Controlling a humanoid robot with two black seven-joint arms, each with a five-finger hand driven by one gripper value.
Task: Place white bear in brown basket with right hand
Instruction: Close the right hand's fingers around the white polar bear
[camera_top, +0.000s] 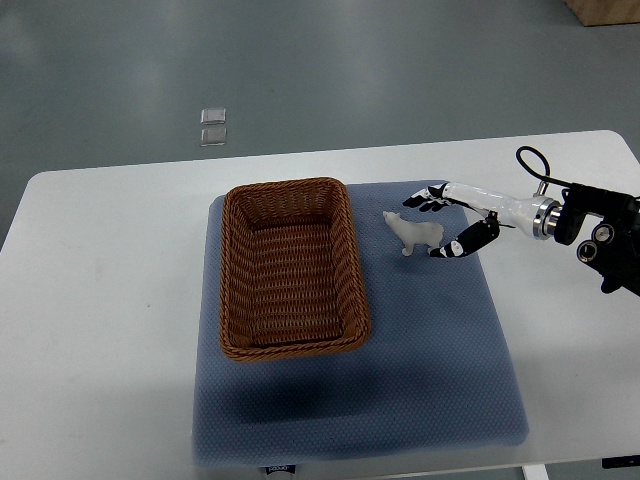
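Observation:
A small white bear stands on the blue mat, just right of the brown wicker basket. The basket holds nothing. My right hand comes in from the right edge and sits right beside the bear, fingers spread around its rear, one set above it and the thumb below. The fingers are open and do not close on the bear. The left arm does not show.
The mat lies on a white table. Two small clear squares lie on the grey floor beyond the table's far edge. A black cable loops over my right wrist.

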